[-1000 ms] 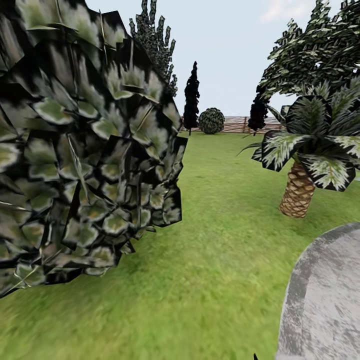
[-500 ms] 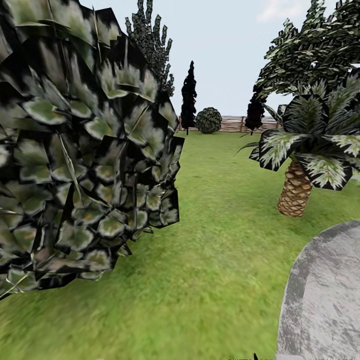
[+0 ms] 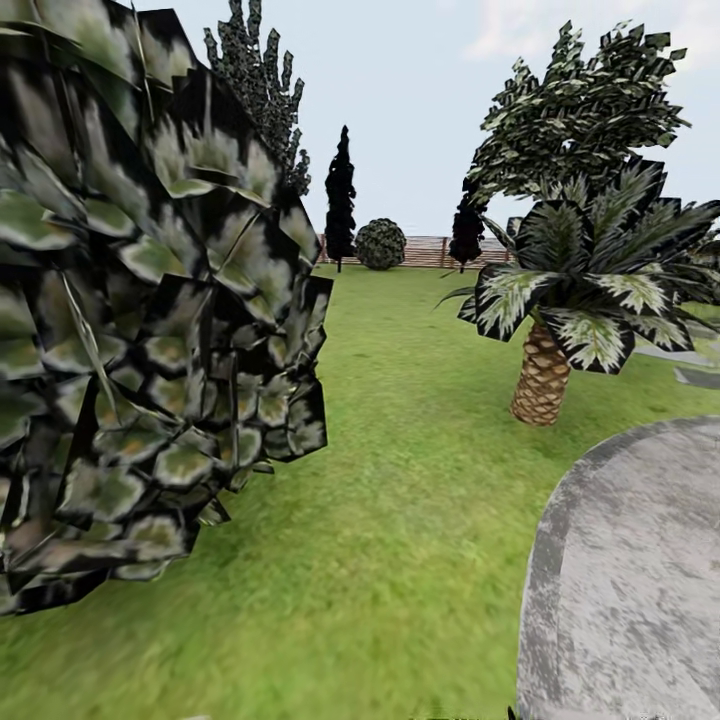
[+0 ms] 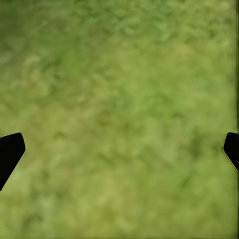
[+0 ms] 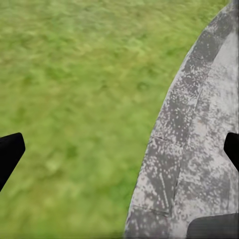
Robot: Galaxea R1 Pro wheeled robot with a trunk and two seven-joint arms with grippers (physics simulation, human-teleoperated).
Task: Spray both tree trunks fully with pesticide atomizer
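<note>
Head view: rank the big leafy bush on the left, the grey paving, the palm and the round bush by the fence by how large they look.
1. Leafy bush, inflated by nearness.
2. Grey paving, cut off by the frame.
3. Palm.
4. Round bush by the fence, far off, so its true size is unsure.

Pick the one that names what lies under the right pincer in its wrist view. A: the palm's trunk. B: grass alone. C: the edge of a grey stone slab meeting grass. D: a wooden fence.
C: under the open right pincer, the curved rim of the grey stone slab borders the grass.
</note>
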